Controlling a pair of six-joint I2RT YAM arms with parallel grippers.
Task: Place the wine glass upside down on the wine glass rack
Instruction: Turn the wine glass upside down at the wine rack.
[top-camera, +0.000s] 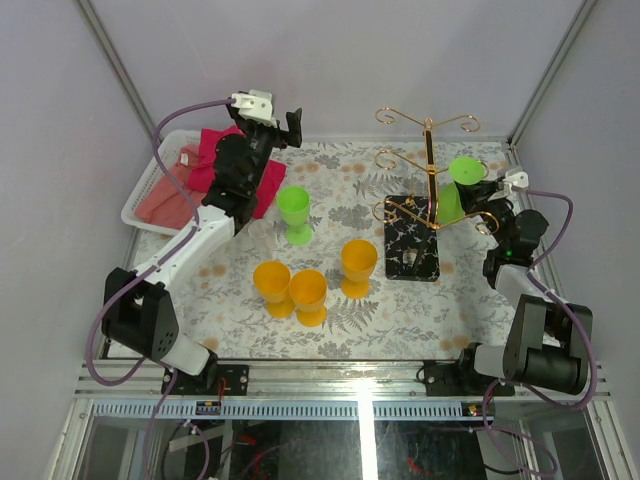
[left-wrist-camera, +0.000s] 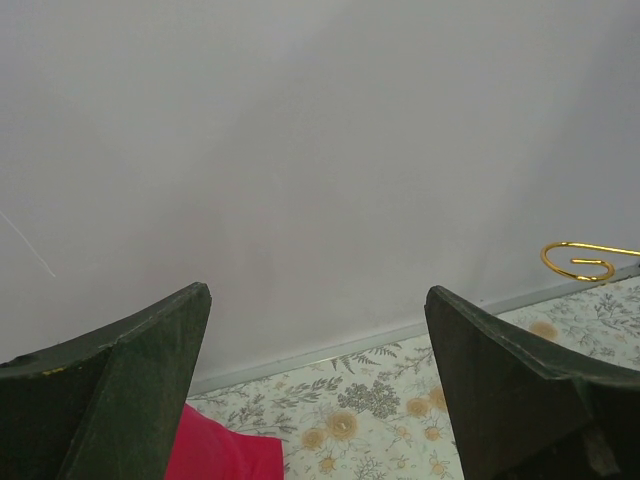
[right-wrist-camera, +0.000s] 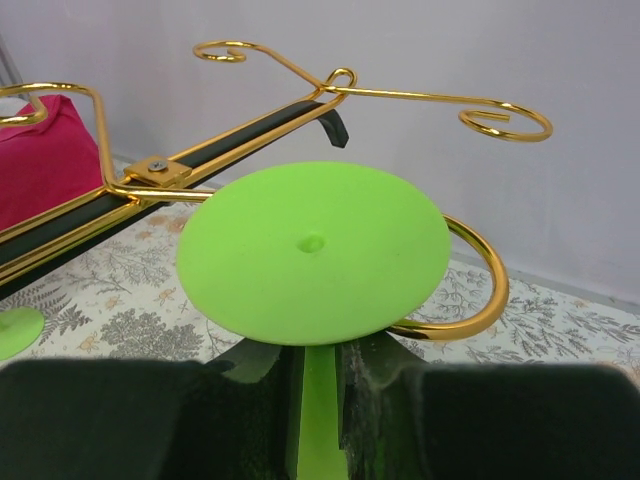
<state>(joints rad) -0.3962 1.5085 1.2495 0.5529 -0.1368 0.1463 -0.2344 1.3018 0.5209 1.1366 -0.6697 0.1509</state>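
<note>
The right gripper is clamped on the stem of the green wine glass. The glass hangs inverted, foot uppermost, just beside a curled gold arm of the wine glass rack. The left gripper hovers near the red cloth, jaws wide apart and empty. Whether the stem sits inside the hook cannot be told, so letting go before the foot rests across the wire would likely drop the glass. A sideways push on the thin arm could tip the rack toward the orange goblets.

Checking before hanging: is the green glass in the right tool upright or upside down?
Upside down: the glass has its flat foot on top, stem down in the right tool.
</note>
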